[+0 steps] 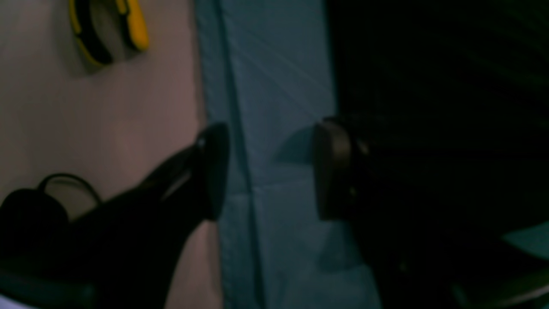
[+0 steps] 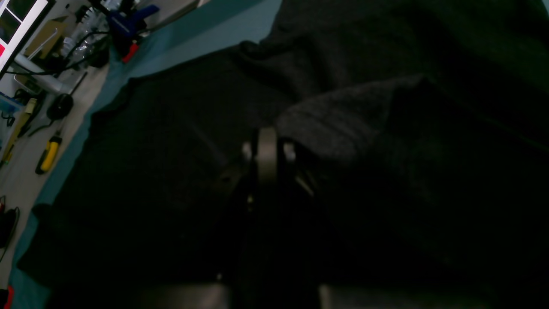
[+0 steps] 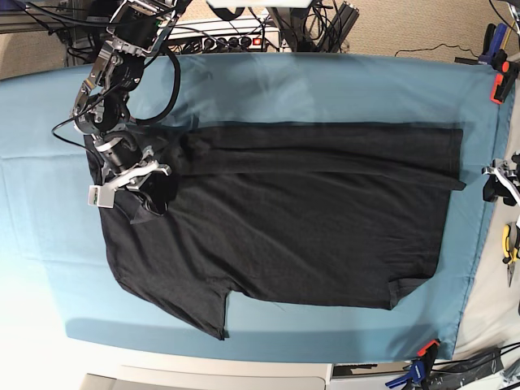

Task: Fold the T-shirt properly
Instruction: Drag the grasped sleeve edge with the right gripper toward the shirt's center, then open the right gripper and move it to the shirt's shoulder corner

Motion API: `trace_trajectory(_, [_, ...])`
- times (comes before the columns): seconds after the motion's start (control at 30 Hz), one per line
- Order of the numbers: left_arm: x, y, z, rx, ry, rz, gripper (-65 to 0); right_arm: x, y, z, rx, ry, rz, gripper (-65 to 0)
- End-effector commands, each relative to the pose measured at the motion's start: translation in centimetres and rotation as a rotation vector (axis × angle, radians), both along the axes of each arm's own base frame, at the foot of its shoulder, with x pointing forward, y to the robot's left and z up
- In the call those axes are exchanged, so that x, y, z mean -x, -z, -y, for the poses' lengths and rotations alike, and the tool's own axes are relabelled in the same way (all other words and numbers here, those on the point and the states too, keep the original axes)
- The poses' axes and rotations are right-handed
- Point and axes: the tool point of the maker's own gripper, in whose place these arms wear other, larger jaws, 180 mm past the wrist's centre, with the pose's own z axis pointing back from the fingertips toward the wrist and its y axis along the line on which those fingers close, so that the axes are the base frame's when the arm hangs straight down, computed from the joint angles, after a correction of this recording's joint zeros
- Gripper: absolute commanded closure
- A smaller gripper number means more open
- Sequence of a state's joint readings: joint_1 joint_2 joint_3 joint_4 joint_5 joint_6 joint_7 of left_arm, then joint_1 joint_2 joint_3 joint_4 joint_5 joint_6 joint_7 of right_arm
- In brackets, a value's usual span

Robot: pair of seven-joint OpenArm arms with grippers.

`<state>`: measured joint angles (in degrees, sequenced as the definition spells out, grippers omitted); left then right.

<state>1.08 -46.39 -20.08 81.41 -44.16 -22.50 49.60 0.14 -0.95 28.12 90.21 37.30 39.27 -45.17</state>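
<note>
Two dark rubber-faced fingers (image 1: 330, 169) of the left hand (image 1: 270, 171) stand wide apart right in front of the left wrist camera, with nothing between them; beneath the gap lies the teal cloth (image 1: 274, 86) that covers the surface, one finger over the cloth's edge where a pale floor (image 1: 107, 120) begins and the other at the border of a dark mass that fills that side of the view (too dim to name with certainty). A yellow-and-black hand tool (image 1: 107, 30) lies on the floor well apart from the hand. In the right wrist view the right hand (image 2: 266, 148) has its fingers pressed together, well above the large black short-sleeved cotton T-shirt (image 2: 171, 150), with a raised fold of grey-looking fabric just beside the tips; whether any fabric is pinched between them cannot be told. From the base view the T-shirt (image 3: 284, 219) lies spread across the middle of the teal cloth (image 3: 325, 89), plain side up, its upper edge folded over in a long narrow band, a sleeve sticking out at the lower edge and a small folded-back corner near the lower right. The right hand (image 3: 150, 183) is above the shirt's upper left part, where the cloth bunches, while the left hand (image 3: 500, 180) is at the far right edge, clear of the shirt.
</note>
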Motion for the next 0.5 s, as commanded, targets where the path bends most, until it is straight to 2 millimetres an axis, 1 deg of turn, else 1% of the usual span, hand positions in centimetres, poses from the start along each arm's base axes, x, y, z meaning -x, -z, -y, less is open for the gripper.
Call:
trace_trajectory(0.0, [-1.1, -2.2, -0.9, -0.025, 0.000, 0.059, -32.4, -0.7, -1.8, 0.3, 0.002, 0.001, 0.067, 0.0])
trace_trajectory(0.1, [-1.0, -2.2, -0.9, -0.025, 0.000, 0.059, -32.4, -0.7, -1.8, 0.2, 0.003, -0.001, 0.063, -0.6])
trace_trajectory(0.13, [-1.0, -2.2, -0.9, -0.025, 0.000, 0.059, -32.4, -0.7, -1.8, 0.3, 0.002, -0.001, 0.064, -6.9])
trace_trajectory(0.2, [-1.0, -2.2, -0.9, -0.025, 0.000, 0.059, -32.4, -0.8, -2.0, 0.4, 0.003, 0.004, 0.074, -22.0])
trace_trajectory(0.23, [-1.0, -2.2, -0.9, -0.025, 0.000, 0.058, -32.4, -0.9, -2.2, 0.5, 0.003, 0.009, 0.084, -27.0])
trace_trajectory(0.27, [-1.0, -2.2, -0.9, -0.025, 0.000, 0.058, -32.4, -1.0, -2.4, 0.7, 0.004, 0.015, 0.095, -29.3])
trace_trajectory(0.47, [-1.0, -2.2, -0.9, -0.025, 0.000, 0.058, -32.4, -1.0, -2.5, 1.9, 0.060, 0.025, 0.098, -29.3])
